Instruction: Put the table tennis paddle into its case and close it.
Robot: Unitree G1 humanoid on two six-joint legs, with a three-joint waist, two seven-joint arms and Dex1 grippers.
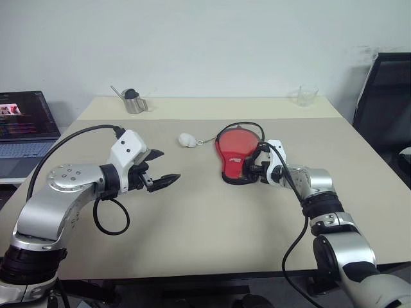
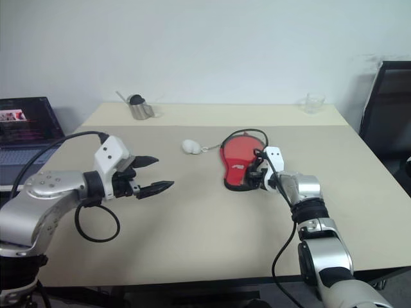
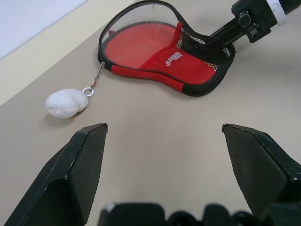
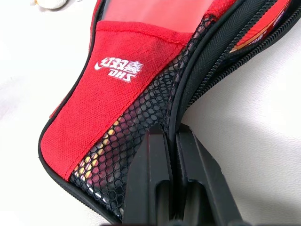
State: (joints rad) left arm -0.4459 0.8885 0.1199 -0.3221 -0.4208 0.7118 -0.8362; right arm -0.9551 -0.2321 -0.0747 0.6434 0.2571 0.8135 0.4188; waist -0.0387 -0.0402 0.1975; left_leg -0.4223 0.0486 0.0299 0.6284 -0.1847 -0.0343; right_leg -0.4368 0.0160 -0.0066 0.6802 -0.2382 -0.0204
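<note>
The case (image 1: 234,154), red with a black edge, mesh pocket and white logo, lies flat at the table's centre, its zip edge gaping along one side. The red face of the table tennis paddle (image 3: 141,42) shows through the clear window; its handle is hidden. My right gripper (image 1: 252,168) is shut on the black zip edge of the case (image 4: 94,103) at its narrow end, both fingers (image 4: 155,179) pressed together on the fabric. My left gripper (image 1: 168,165) hovers open above the table, well left of the case, nothing between its fingers (image 3: 89,155). A white pompom (image 1: 187,139) on a short chain lies left of the case.
A small metal watering can (image 1: 133,101) stands at the back left and a clear glass cup (image 1: 307,95) at the back right. A laptop (image 1: 22,125) sits off the table's left side, a black chair (image 1: 385,96) off its right.
</note>
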